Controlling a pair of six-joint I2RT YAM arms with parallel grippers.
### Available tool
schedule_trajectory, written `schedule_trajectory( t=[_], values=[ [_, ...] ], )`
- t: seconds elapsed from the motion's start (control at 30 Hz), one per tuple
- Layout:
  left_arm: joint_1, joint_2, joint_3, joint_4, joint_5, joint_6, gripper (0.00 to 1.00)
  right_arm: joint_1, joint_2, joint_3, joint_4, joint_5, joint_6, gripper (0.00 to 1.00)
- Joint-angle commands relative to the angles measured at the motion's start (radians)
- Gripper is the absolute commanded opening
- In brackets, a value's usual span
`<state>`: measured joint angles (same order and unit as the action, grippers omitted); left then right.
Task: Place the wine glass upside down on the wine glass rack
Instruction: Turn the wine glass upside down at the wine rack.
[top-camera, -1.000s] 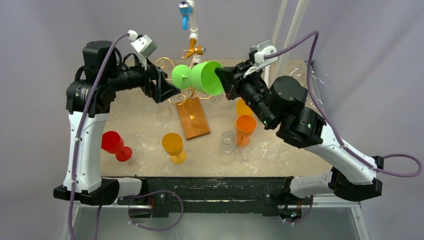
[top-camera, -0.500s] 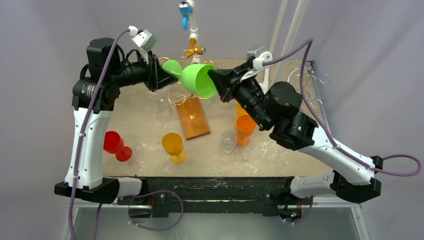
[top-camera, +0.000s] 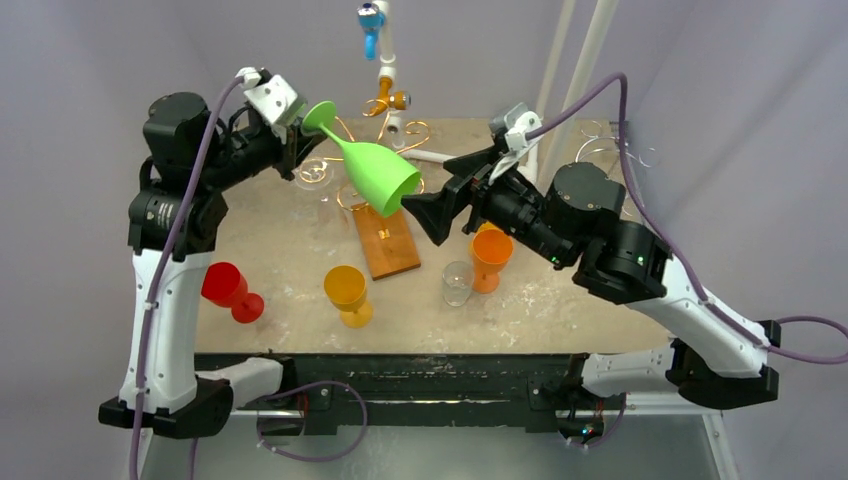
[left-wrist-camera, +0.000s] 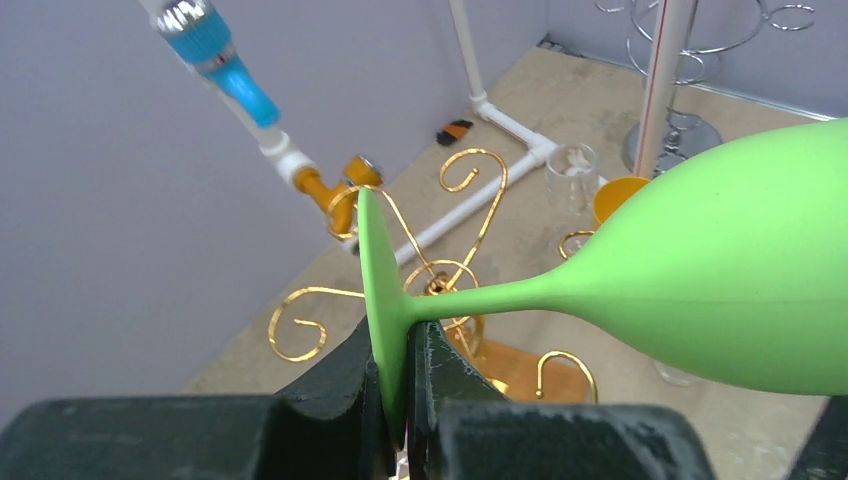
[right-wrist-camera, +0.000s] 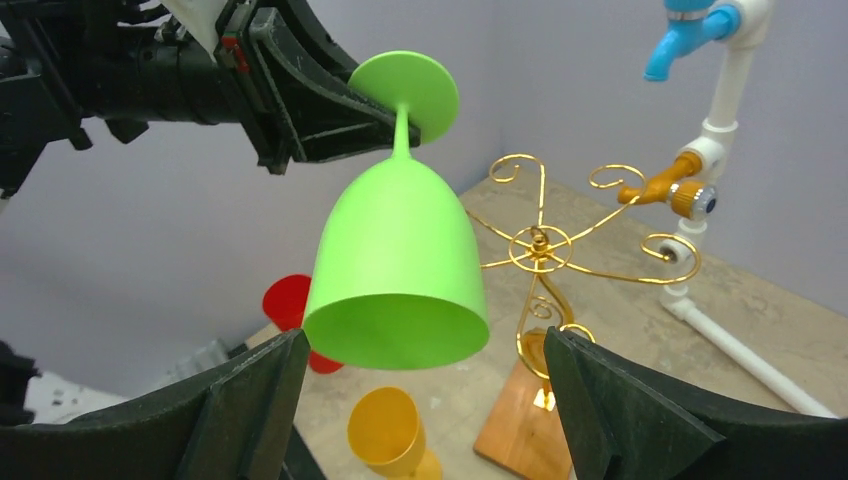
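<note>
1. The left gripper (left-wrist-camera: 398, 372) is clenched on the flat foot of the green wine glass (top-camera: 375, 175). One finger presses on each face of the foot.
2. The right gripper (right-wrist-camera: 420, 400) is released, with its jaws standing wide. In the right wrist view the mouth of the bowl hangs above the gap between them, and no finger touches it.
3. The table (top-camera: 290, 250) carries the rack and the other glasses.
4. The wine glass rack (top-camera: 385, 240) is made of gold wire curls on a wooden base and stands at the middle of the table.
5. The green wine glass is in the air, above the rack. It is tilted, with the foot up and the mouth down toward the right arm, and it is not on any hook.
6. On the table stand an orange glass (top-camera: 490, 250), a yellow glass (top-camera: 345, 290) and a red glass (top-camera: 225, 285).
7. A small clear glass (top-camera: 457, 280) stands just beside the orange one.
</note>
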<state>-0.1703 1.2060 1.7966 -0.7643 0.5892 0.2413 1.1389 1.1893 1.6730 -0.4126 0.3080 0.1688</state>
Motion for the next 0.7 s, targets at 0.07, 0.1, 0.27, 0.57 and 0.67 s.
schedule_trajectory(
  t=[0.07, 0.1, 0.27, 0.57, 0.67],
  values=[
    [0.002, -0.118, -0.072, 0.242, 0.026, 0.25, 0.0, 0.004, 0.021, 0.185, -0.218, -0.176, 0.015, 0.99],
    [0.001, -0.138, -0.096, 0.271, 0.043, 0.277, 0.0, 0.003, 0.039, 0.207, -0.219, -0.186, 0.024, 0.99],
    [0.002, -0.249, -0.248, 0.415, 0.153, 0.386, 0.0, 0.003, 0.183, 0.326, -0.242, -0.28, 0.062, 0.99],
    [0.002, -0.279, -0.261, 0.397, 0.165, 0.457, 0.0, 0.004, 0.287, 0.276, -0.174, -0.368, 0.088, 0.99],
    [0.001, -0.279, -0.264, 0.398, 0.153, 0.457, 0.0, 0.004, 0.279, 0.222, -0.149, -0.382, 0.101, 0.99]
  ],
)
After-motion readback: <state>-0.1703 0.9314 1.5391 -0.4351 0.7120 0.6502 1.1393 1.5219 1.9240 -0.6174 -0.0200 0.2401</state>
